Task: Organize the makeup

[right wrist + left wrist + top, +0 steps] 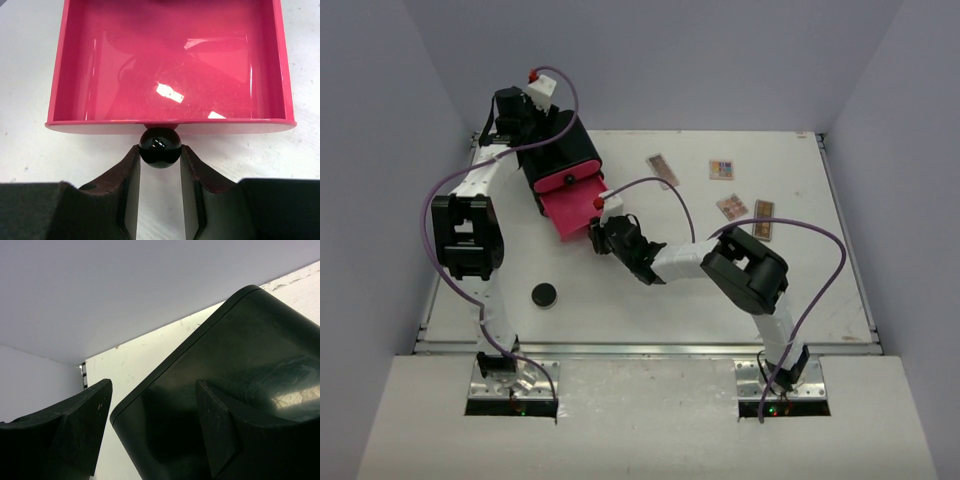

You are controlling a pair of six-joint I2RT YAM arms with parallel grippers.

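A black chest (pixel 563 148) stands at the back left with one pink drawer (pixel 570 212) pulled out; the drawer (pixel 170 65) is empty. My right gripper (pixel 601 236) is shut on the drawer's round black knob (pixel 160 146), which sits between its fingertips in the right wrist view. My left gripper (pixel 516 112) is open at the chest's back corner (pixel 210 390), one finger (pixel 85 422) beside it with a gap, the other finger (pixel 220 432) over its top. Several flat palettes lie at the back right: (pixel 662 170), (pixel 722 169), (pixel 731 207), (pixel 763 220). A round dark compact (pixel 543 295) lies front left. No red stick is in view.
The white table (pixel 650 300) is walled by grey panels on three sides. The right arm's elbow (pixel 750 272) hangs over the table's middle right, close to the nearest palette. Purple cables loop over both arms.
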